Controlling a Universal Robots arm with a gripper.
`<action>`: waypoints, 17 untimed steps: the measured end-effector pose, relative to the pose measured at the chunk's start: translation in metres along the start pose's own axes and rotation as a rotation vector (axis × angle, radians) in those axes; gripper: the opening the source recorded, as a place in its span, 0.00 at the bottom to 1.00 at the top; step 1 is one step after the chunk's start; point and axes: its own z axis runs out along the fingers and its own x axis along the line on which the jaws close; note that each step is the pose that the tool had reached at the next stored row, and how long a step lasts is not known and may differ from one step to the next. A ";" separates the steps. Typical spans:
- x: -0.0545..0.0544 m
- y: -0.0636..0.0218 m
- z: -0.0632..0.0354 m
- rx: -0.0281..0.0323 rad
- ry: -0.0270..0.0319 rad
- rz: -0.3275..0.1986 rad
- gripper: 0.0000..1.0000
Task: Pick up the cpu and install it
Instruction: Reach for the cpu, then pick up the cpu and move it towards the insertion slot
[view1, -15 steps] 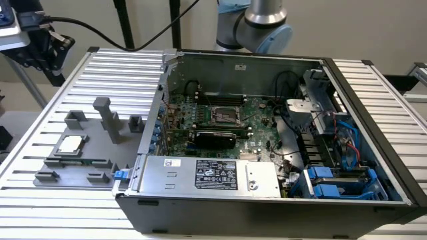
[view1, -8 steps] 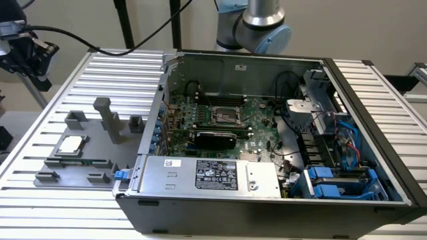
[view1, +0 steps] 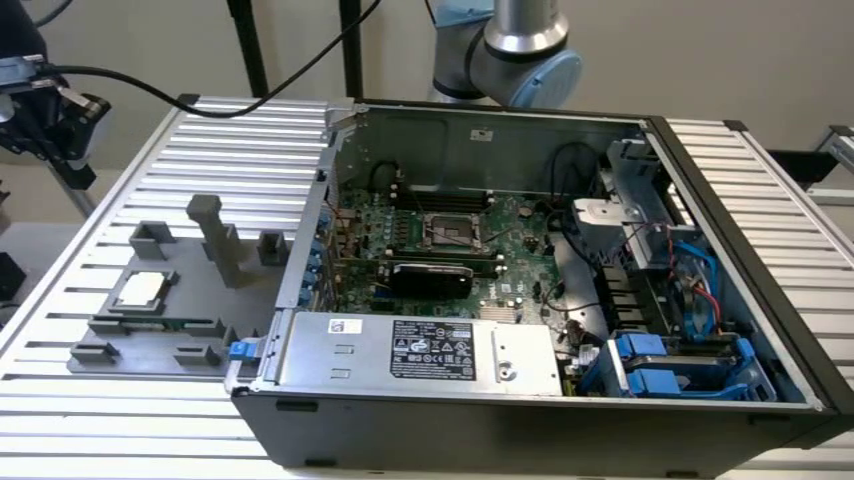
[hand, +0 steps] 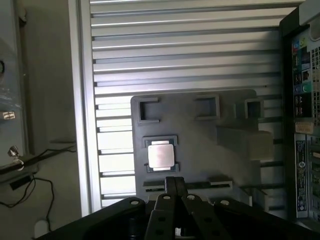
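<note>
Table (view1: 80, 420): slotted aluminium surface that carries everything else.
Computer case (view1: 534, 440): open, black-walled, lying on the table toward the exterior view's right.
Arm (view1: 514, 50): grey and silver joint standing behind the case's far wall.
Motherboard (view1: 521, 225): green board lying flat on the floor of the case.
Fixture plate (view1: 174, 300): grey plate with raised blocks and pockets, on the table just beside the case, toward the exterior view's left.
Socket (view1: 451, 230): black square frame near the middle of the motherboard, well apart from the fixture plate.
Gripper (hand: 175, 181): black fingers pressed together with no thing between them, poised above the fixture plate.
Cpu (hand: 161, 155): silvery square chip lying flat in a grey pocket of the fixture plate, outside the case. In the wrist view it lies just beyond the closed fingertips and slightly to one side of their line, near them but not touching.
</note>
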 end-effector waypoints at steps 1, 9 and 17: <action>0.000 0.0000 0.0000 0.0000 0.0000 0.000 0.11; 0.000 0.0000 0.0001 -0.0001 -0.0001 0.000 0.11; 0.000 0.0000 0.0001 -0.0001 -0.0001 0.000 0.11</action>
